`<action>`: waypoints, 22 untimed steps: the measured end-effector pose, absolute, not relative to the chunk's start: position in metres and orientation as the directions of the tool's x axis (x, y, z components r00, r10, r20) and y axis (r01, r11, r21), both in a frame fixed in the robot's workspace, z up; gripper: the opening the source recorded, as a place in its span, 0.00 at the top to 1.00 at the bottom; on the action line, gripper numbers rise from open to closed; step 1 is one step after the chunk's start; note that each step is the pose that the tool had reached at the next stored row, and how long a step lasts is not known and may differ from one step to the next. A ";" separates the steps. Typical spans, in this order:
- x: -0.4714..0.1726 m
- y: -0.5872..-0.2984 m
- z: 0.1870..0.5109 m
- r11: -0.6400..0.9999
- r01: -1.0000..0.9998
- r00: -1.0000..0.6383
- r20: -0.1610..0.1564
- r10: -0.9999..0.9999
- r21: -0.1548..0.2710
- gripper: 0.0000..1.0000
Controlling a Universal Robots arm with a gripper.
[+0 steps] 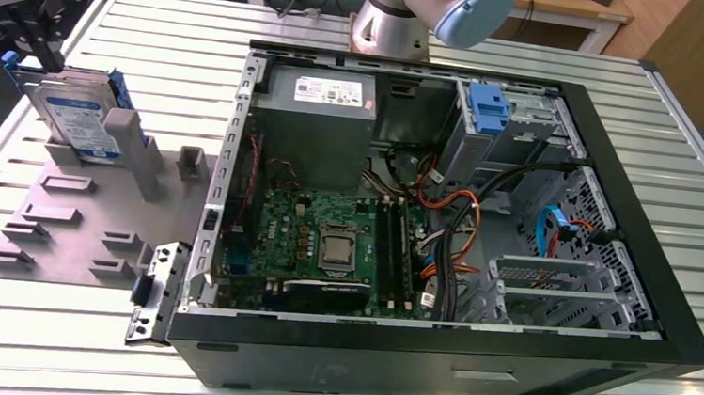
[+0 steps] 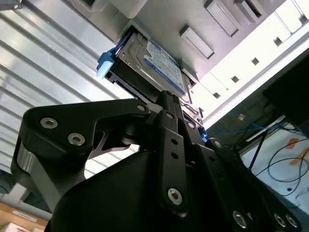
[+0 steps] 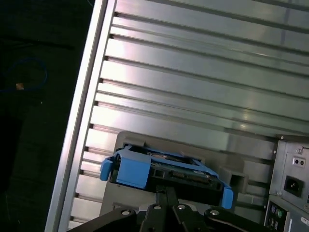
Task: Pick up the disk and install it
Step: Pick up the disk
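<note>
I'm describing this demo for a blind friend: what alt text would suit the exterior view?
A robot gripper hangs at the top edge of a hard drive with blue rails, which stands on edge in a grey holder plate on a slatted metal table. To the exterior view's right lies an open desktop computer case, its motherboard exposed.

1. Robotics lab or test cell, not a home or an office.
2. The counter (image 1: 64, 345) is slotted aluminium profile, and a robot arm (image 1: 398, 22) stands on it.
3. An open PC tower (image 1: 440, 365) lies on its side, motherboard (image 1: 323, 242) exposed.
4. A grey fixture plate (image 1: 60, 231) has raised slots, and the disk (image 1: 82, 120) stands upright in one.
5. Wooden furniture (image 1: 698, 45) sits behind the counter. Loose cables (image 2: 280, 159) trail past the counter edge in the second wrist view.
</note>
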State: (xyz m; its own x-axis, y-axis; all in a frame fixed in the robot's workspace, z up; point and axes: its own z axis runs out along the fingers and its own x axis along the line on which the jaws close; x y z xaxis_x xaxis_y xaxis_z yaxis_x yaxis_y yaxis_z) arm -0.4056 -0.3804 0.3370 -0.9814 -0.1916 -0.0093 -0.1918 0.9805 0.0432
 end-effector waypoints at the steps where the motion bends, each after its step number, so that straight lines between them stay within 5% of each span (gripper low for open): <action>1: -0.406 -0.380 0.337 0.977 -0.209 -0.978 -0.009 -0.209 0.043 0.89; 22: -0.406 -0.380 0.335 0.847 -0.530 -0.848 -0.009 -0.531 0.043 0.89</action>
State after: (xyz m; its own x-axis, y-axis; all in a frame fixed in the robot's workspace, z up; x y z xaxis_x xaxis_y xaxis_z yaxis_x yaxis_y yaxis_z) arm -0.4056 -0.3804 0.3354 -0.8476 -0.5306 -0.0093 -0.5304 0.8466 0.0432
